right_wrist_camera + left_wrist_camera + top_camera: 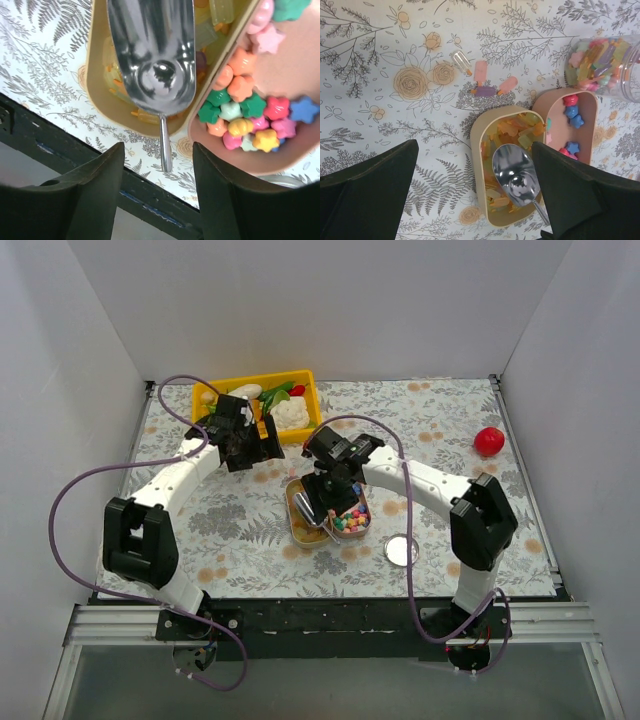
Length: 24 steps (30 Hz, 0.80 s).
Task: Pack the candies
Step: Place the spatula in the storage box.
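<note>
I read the right pincer [159,162] apart, astride the handle of the scoop [152,55] without clamping. The scoop lies parked in the tan tray [95,50], upper-centre frame, over candies [250,115], and the left pincer [474,150] is apart, likely waiting.

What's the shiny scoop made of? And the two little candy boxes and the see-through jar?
The scoop looks like polished metal: it mirrors things like a spoon. The box under it and its neighbour look like smooth, matte peach plastic, though I can't be sure. The jar seems clear plastic or maybe glass: the candies show through its wall.
</note>
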Each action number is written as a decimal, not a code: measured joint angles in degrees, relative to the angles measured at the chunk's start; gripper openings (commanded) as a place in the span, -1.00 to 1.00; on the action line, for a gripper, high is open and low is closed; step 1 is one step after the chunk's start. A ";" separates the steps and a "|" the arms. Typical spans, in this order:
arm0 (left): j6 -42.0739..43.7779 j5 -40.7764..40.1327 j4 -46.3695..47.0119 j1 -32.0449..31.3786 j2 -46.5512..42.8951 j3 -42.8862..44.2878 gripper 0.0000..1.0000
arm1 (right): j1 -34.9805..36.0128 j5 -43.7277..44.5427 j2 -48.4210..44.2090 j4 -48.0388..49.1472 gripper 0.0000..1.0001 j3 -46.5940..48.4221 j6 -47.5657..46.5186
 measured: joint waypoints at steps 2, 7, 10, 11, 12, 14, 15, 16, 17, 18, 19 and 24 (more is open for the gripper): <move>0.07 -0.07 0.02 0.00 -0.39 0.57 0.96 | -0.28 0.79 -2.27 -0.83 0.42 0.22 0.35; 0.20 -0.37 0.09 0.00 -1.79 1.42 0.96 | -2.05 3.52 -8.90 -1.90 0.43 1.09 1.75; 0.20 -0.39 0.28 0.00 -2.71 1.42 0.96 | -5.20 6.73 -12.48 -3.04 0.28 0.48 3.15; 0.20 -0.39 0.46 0.00 -2.95 1.42 0.96 | -6.36 7.78 -13.79 -3.02 0.24 -0.57 3.54; 0.20 -0.33 0.63 0.00 -3.23 1.42 0.96 | -7.93 9.16 -15.50 -3.32 0.22 -2.34 4.24; 0.22 0.04 0.94 0.00 -3.67 1.42 0.96 | -11.06 11.52 -19.04 -3.58 0.21 -6.97 5.70; 0.20 0.31 1.18 0.00 -3.82 1.42 0.96 | -12.50 12.74 -20.92 -4.11 0.21 -9.79 6.21; 0.22 0.52 1.51 0.00 -3.93 1.42 0.96 | -13.99 13.94 -22.53 -4.79 0.21 -12.33 6.82; 0.22 0.72 1.75 0.00 -3.98 1.42 0.96 | -15.32 15.04 -24.11 -5.27 0.21 -15.17 7.30; 0.22 0.94 1.88 0.00 -3.98 1.42 0.96 | -16.24 15.93 -25.64 -5.57 0.20 -18.14 7.80; 0.22 1.18 2.03 0.00 -3.98 1.42 0.96 | -16.79 16.50 -26.77 -6.34 0.20 -20.65 8.46; 0.20 2.45 2.99 0.00 -3.98 1.42 0.96 | -17.22 17.66 -28.65 -9.62 0.18 -29.81 12.11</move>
